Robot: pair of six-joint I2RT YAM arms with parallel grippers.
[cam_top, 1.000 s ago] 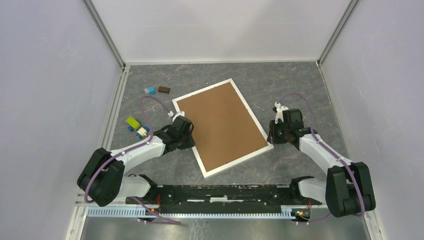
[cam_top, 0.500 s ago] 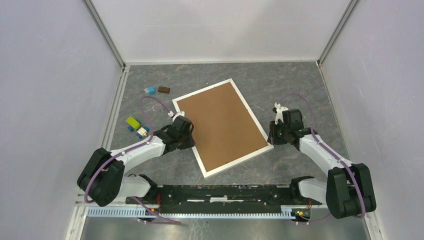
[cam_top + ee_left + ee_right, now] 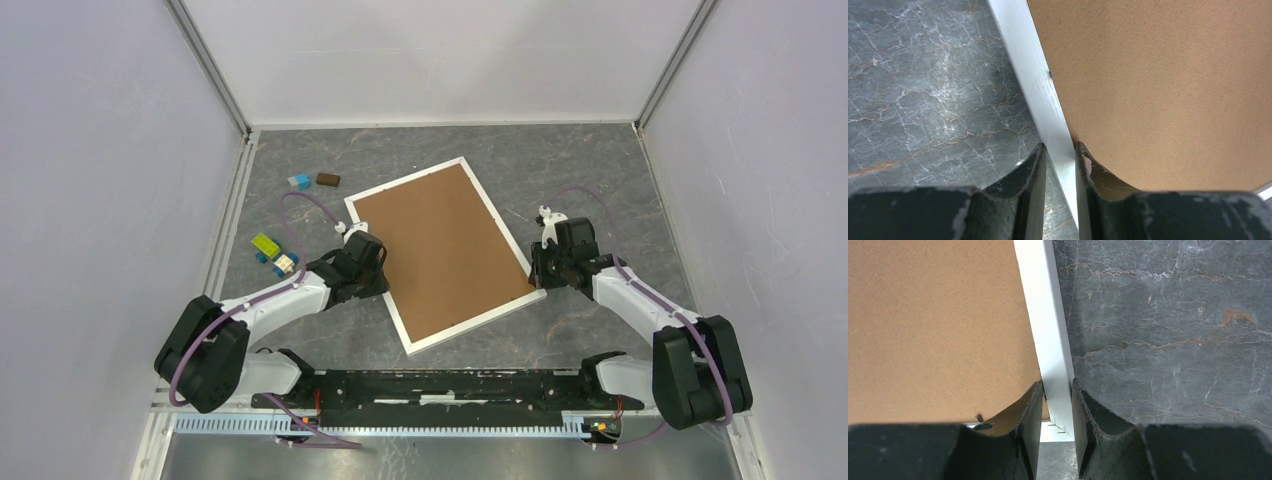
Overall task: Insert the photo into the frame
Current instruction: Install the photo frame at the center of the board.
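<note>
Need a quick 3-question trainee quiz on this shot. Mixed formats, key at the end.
1. True or false: the left gripper is shut on the white edge of the frame.
2. Multiple choice: what fills the inside of the frame, facing up? A) a landscape print B) a brown board C) bare glass
3. Fill in: the small blocks lie on the table on the ___ arm's side of the frame.

Key: 1 true; 2 B; 3 left.
</note>
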